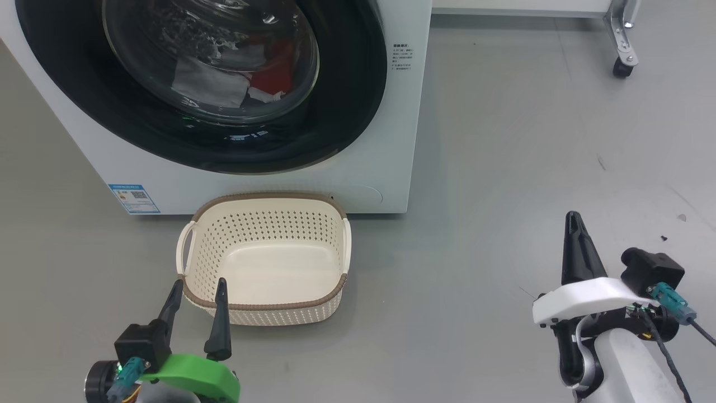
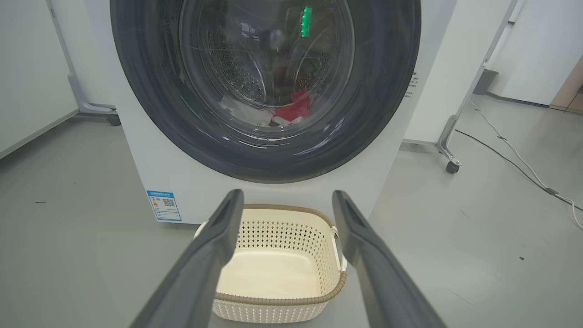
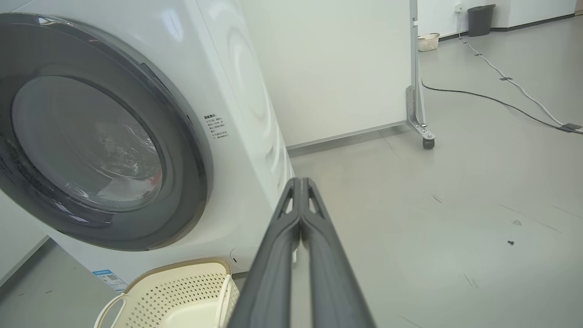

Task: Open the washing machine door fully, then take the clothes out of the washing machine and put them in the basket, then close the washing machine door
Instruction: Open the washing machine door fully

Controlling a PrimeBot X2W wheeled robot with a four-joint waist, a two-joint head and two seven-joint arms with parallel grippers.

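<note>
Here, one washing machine [image 1: 268,187], door [image 1: 347,101] shut, one basket [image 1: 268,226] before it; left gripper [image 1: 199,282] gapes empty, right gripper [image 1: 571,215] closed empty.

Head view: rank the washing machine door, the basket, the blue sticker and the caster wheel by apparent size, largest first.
1. washing machine door, cut off at the top edge yet largest
2. basket
3. blue sticker
4. caster wheel, farther back, so its real size is unsure

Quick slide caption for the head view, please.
Washing machine door closed, clothes inside, empty basket in front; left gripper open, right gripper shut.
</note>
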